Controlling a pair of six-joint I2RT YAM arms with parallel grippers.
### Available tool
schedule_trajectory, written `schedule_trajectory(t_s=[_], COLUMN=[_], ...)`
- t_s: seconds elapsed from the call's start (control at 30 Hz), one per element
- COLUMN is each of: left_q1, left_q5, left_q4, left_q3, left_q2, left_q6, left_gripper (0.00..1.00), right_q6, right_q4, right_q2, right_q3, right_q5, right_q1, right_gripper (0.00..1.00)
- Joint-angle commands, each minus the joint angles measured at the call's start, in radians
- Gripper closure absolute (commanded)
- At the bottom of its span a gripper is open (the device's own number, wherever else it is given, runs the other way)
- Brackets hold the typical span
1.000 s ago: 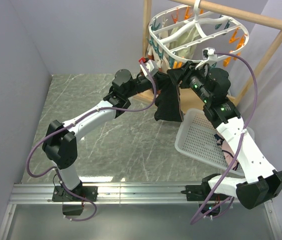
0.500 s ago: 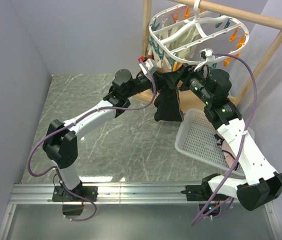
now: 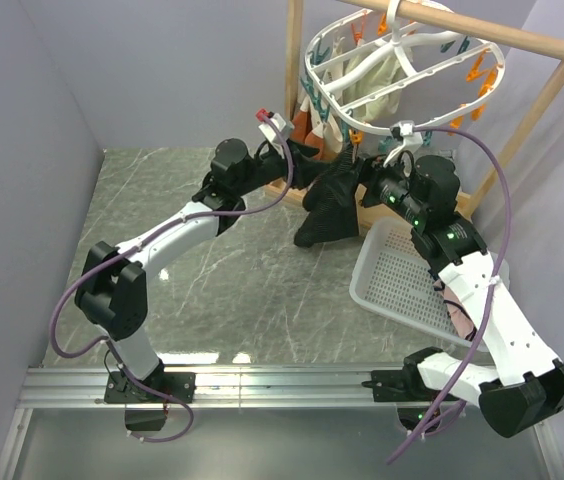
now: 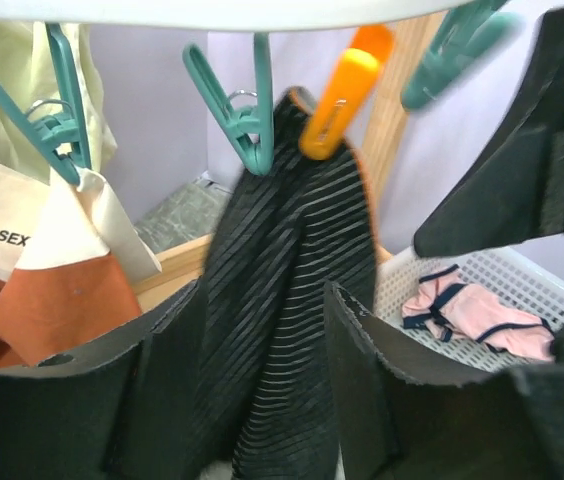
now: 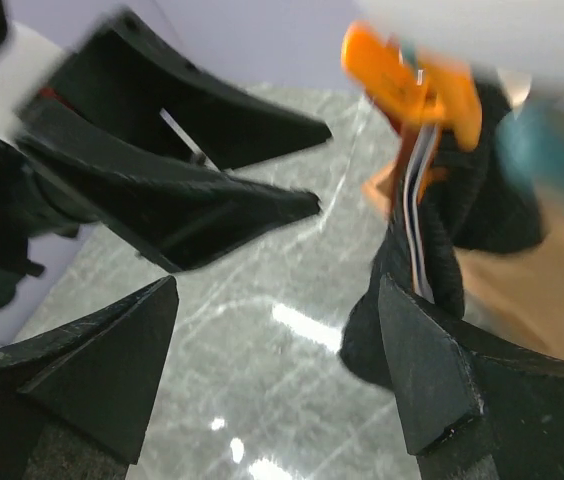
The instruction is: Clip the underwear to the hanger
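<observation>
The black pinstriped underwear [image 3: 330, 205] hangs off the white oval hanger [image 3: 407, 60], pinched at its top by an orange clip [image 4: 347, 90] with a teal clip [image 4: 237, 110] right beside it. My left gripper [image 3: 300, 160] is just left of the cloth. In the left wrist view the left gripper [image 4: 262, 300] has its jaws apart, with the underwear [image 4: 292, 280] hanging loosely in the gap. My right gripper [image 3: 367, 180] is just right of the cloth. Seen from its own wrist, the right gripper [image 5: 277, 290] is wide open over bare floor, the underwear [image 5: 432, 250] by its right finger.
A white basket [image 3: 402, 275] stands on the marble floor at the right, holding a pink garment [image 4: 477, 310]. The hanger hooks onto a wooden rail frame [image 3: 522, 40]. A cream and rust-brown cloth [image 4: 52, 260] hangs from teal clips to the left.
Both grippers have opened and let go of the underwear, which now hangs from the clip. The hanger has swung slightly to the right and the left arm has drawn back to the left.
</observation>
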Motion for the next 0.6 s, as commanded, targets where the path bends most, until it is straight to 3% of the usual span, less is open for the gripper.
schedule_trajectory(t_s=[0.0,0.33,0.43,0.47,0.57], left_q1=[0.002,0.015,0.015,0.015,0.014], left_q5=[0.035,0.081,0.121,0.136,0.155], left_q4=[0.025,-0.013,-0.035,-0.041,-0.044], left_q3=[-0.025,-0.091,-0.111,-0.123,-0.16], left_q2=[-0.078,-0.146,-0.169,-0.176,-0.211], left_q6=[-0.03,-0.015,0.011,0.028,0.063], left_gripper=[0.44,0.36,0.26,0.17,0.09], right_q6=[-0.016,-0.047,-0.07,-0.075,-0.095], right_q4=[-0.014,-0.008,-0.008,-0.009,-0.02], right_q2=[-0.037,-0.117,-0.155,-0.167,-0.218], right_q3=[-0.02,-0.088,-0.102,-0.105,-0.108], right_q5=[-0.032,-0.102,-0.113,-0.113,-0.116], right_q1=[-0.001,-0.001,-0.001,-0.003,-0.003], right_gripper=[0.12,0.12,0.12,0.12,0.12])
